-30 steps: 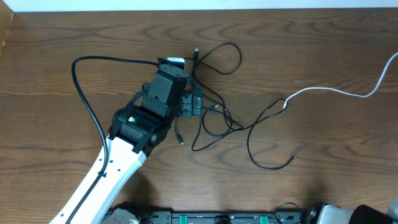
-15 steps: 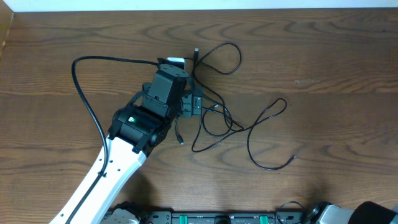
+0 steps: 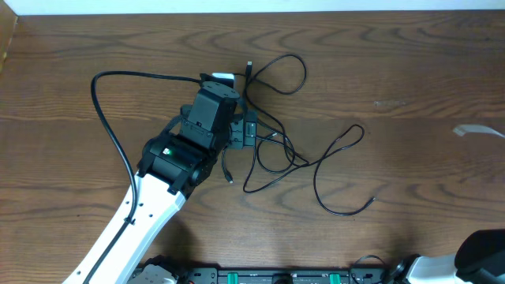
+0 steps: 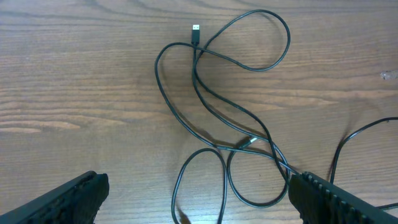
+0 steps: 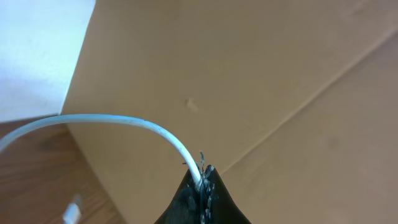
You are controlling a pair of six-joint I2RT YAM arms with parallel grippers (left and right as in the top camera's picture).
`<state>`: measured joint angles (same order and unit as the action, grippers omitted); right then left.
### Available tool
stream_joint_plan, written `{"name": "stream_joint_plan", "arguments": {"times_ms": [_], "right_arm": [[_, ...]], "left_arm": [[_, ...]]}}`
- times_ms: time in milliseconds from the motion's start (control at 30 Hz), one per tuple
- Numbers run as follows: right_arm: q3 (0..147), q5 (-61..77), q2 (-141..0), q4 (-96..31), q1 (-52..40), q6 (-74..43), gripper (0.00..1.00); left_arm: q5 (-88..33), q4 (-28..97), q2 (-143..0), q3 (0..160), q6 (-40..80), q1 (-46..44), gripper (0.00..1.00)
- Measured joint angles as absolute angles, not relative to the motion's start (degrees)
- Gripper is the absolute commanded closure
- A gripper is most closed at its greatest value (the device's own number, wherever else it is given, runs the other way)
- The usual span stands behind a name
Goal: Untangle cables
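**Left gripper.** In the overhead view the left gripper [image 3: 249, 131] is held well above the wooden table [image 3: 410, 55], just toward 11 o'clock of the table's centre. In the left wrist view its fingers [image 4: 68, 199] are spread wide, one at each lower corner. Nothing is held between them.

**Black cables.** The black cables [image 3: 293, 162] lie flat on the table in a loose tangle. It starts at the left gripper and spreads toward 12, 3 and 5 o'clock. One loop reaches toward 12 o'clock, with a small plug [image 3: 249, 65] beside it. The left wrist view shows strands crossing over one another [image 4: 275, 155] between the spread fingers. The number of separate cords cannot be determined.

**Right gripper.** In the right wrist view the right gripper [image 5: 202, 186] is pressed together, pinching the white cable [image 5: 124, 119]. From the fingertips the cable arcs up and away toward 9 o'clock, in front of a tan panel [image 5: 249, 74]. The right gripper itself is not seen from overhead. Only part of the right arm [image 3: 483, 248] shows, at the 5 o'clock corner.

**Unresolved.** A pale streak [image 3: 473, 131] at the 3 o'clock edge of the overhead view is too blurred to identify.
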<state>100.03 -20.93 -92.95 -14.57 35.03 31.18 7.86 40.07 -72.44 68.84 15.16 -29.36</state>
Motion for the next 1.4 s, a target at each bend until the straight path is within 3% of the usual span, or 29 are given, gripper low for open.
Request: {"name": "stream_joint_plan", "arguments": {"times_ms": [833,1400], "right_arm": [[100.0,-15.8,-94.7,-17.4,44.5,28.4,0.99],[100.0,-13.1,-107.8,-26.9,46.3,23.9,0.99]], "left_arm": [[7.9,40.1,-72.5,68.8,15.2,-29.4,0.03],[7.9,40.1,-72.4,68.8,15.2,-29.4,0.03]]}}
